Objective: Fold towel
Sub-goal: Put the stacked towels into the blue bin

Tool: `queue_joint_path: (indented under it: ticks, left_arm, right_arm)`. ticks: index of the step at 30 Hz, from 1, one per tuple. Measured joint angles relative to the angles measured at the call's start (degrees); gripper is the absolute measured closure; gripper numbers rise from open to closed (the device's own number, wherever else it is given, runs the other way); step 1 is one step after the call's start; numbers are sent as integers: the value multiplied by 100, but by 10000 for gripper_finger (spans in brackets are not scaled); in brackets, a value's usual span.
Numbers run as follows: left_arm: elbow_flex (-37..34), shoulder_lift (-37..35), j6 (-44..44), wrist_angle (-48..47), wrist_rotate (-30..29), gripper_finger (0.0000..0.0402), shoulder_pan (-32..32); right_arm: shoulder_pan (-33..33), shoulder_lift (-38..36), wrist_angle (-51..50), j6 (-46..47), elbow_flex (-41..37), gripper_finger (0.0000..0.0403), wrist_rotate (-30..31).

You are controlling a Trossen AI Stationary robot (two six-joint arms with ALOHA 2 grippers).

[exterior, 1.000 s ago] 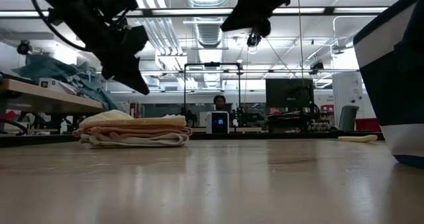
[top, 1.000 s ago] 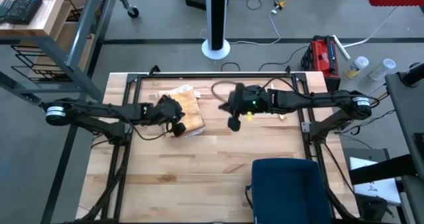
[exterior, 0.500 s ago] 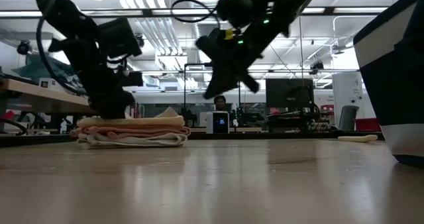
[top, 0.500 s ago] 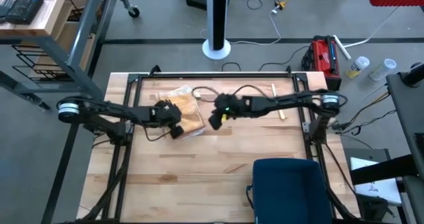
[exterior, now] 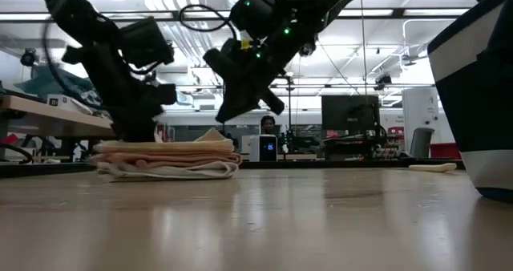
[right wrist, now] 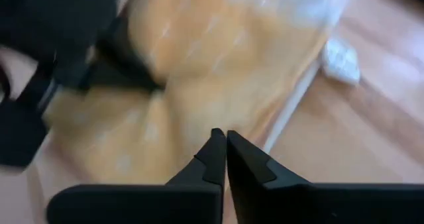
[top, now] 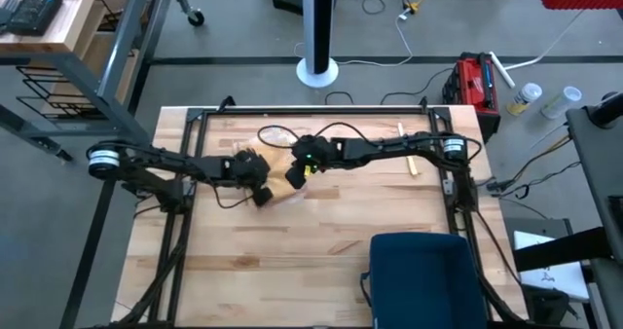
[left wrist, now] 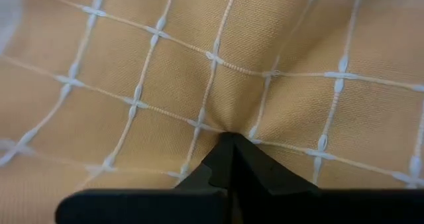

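One towel [top: 277,168] lies folded on the wooden counter [top: 321,261], a flat orange-tan stack with a white grid of stitching, sitting toward eleven o'clock from the counter's middle. From table height it shows as several stacked layers [exterior: 164,159], paler cloth at the bottom.

Two arms reach over it. The left tool [top: 255,173] comes in from nine o'clock and presses down on the towel's nine o'clock side; its fingers are closed together, tips pushed into the cloth [left wrist: 228,144] with nothing pinched between them. The right tool [top: 295,174] comes in from three o'clock and hangs above the towel's three o'clock edge, tilted downward, its fingers also drawn together [right wrist: 222,148] and holding nothing; in the low view it sits clear of the stack [exterior: 228,103].

One dark blue bin stands at the counter's five o'clock edge. One small pale stick [top: 411,165] lies on the counter at two o'clock. One person [exterior: 265,125] sits far off in the room behind.
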Motion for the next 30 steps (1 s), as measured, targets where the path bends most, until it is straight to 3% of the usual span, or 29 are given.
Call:
queue_joint_path:
  ticks: [4,7,13,20,25,30]
  left_arm:
    - [-9,-367,149,-283,1033,401,-22]
    - [-57,-556,91,-496,1352,401,-98]
    - [-257,-664,-205,-274,1249,401,-247]
    - [-398,-513,-364,181,1198,401,-393]
    - [-412,-498,-347,307,1216,401,-438]
    - [-417,-498,-385,324,1207,401,-449]
  right_arm:
    - [2,-121,-35,17,-2,354,23]
    - [2,-149,-185,88,20,306,-171]
    - [121,-80,-296,523,-4,203,-795]
    - [227,-9,-342,1026,-74,109,-877]
    - [216,-11,-345,1247,-162,69,-882]
    - [216,-11,-290,1343,-237,60,-887]
